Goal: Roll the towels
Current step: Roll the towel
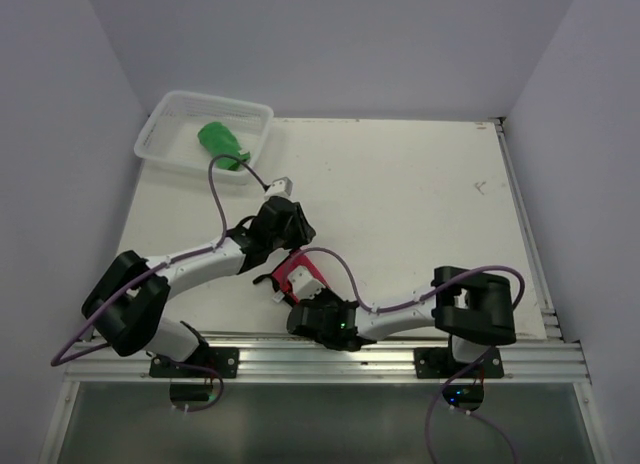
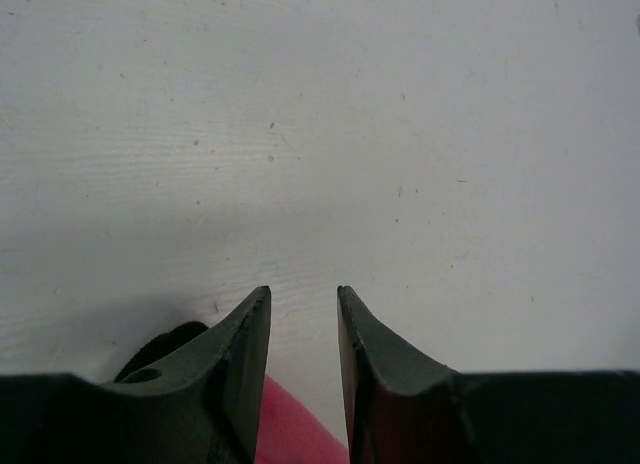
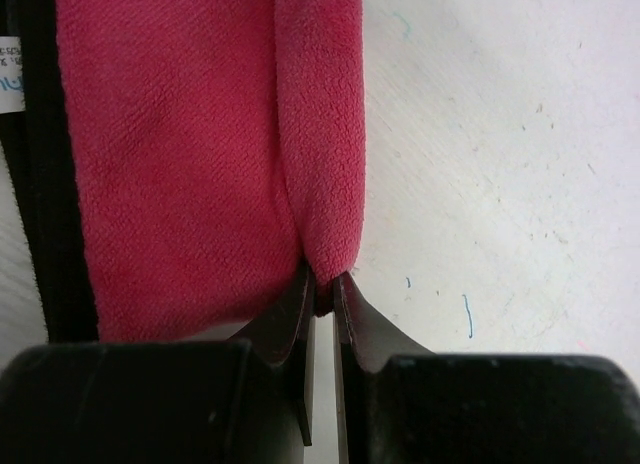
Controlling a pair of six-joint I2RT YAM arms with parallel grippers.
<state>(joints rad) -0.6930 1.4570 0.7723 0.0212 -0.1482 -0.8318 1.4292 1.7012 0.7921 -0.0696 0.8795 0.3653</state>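
- Two towels: red towel on desk; green towel well beyond it.
- right jaws: pinching red towel's near fold, which runs straight ahead.
- left jaws: part-open, empty, at red towel's far end.

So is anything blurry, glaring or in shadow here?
Top external view: even light, no glare, only faint shadows. Left wrist view: the left gripper is dark and soft-edged, with a grey shadow beside it on the table. Right wrist view: the red towel weave is crisp; the right gripper looks softer.
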